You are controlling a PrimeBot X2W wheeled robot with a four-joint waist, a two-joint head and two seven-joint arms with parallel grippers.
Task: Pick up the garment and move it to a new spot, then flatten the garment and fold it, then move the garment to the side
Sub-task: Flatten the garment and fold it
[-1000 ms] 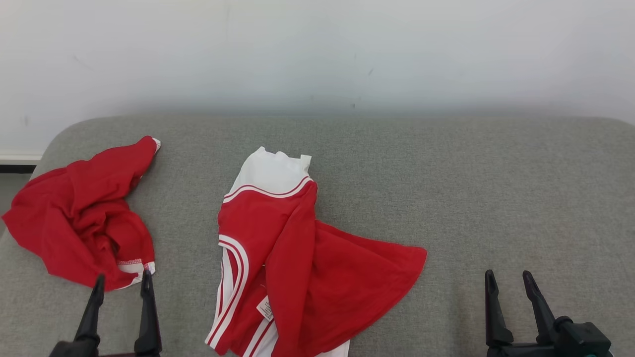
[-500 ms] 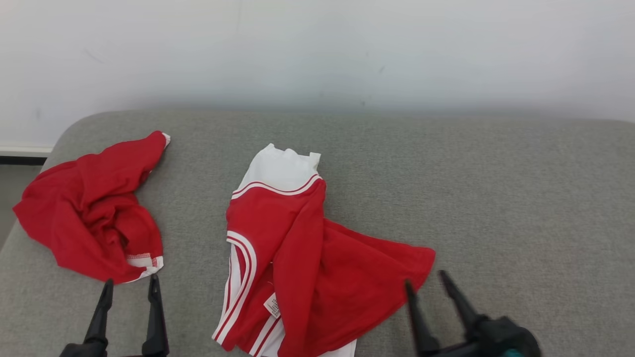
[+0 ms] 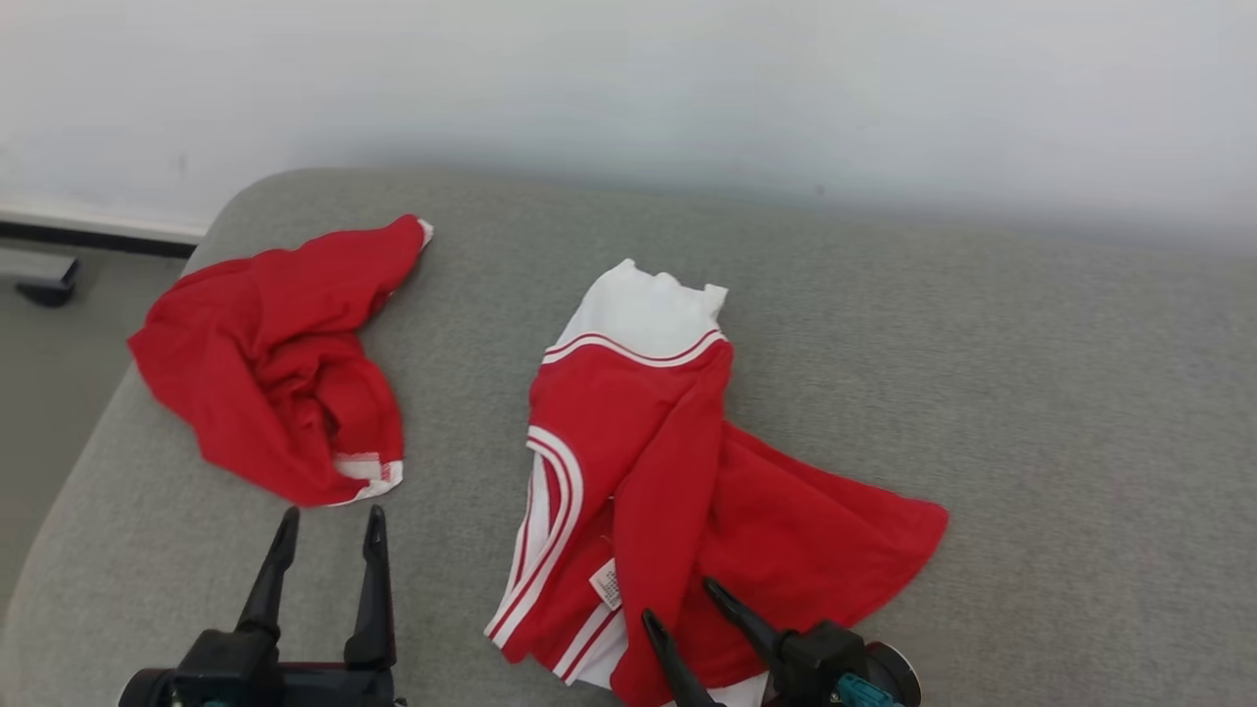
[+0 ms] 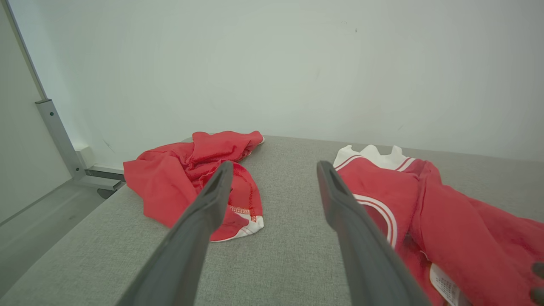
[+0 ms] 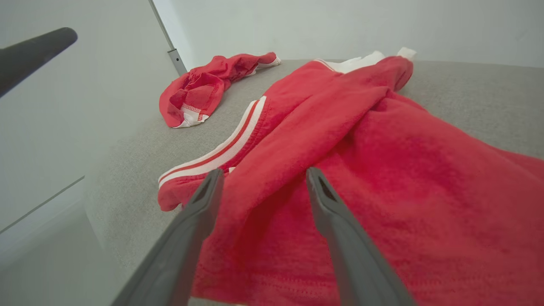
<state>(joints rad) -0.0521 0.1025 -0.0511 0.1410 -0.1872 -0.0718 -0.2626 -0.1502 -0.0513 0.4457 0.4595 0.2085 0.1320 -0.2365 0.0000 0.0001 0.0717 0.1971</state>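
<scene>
While its two dark fingers stood well apart, the right gripper [image 3: 678, 601] hung over the near end of the red-and-white jersey [image 3: 628, 442] with nothing between them. Whether the tips touched the cloth I could not tell. The left gripper [image 3: 332, 513] was spread and empty too, over bare cushion near the front edge, pointing into the gap between the jersey and a crumpled red garment [image 3: 275, 363] by the left edge.

To my eye this was the first step, the pick-up, not yet begun. The next move seemed to call for the right fingers to drop onto the raised fold and pinch enough layers to lift the whole piece.

The jersey lay about mid-way along the grey upholstered cushion [image 3: 982, 344], its near end at the front edge and its white end toward the back. It was rumpled rather than flat. A thick red fold ran lengthwise, white stripes curved down its left side, a red flap fanned out rightward, and a small white label [image 3: 607, 586] showed near the front.
</scene>
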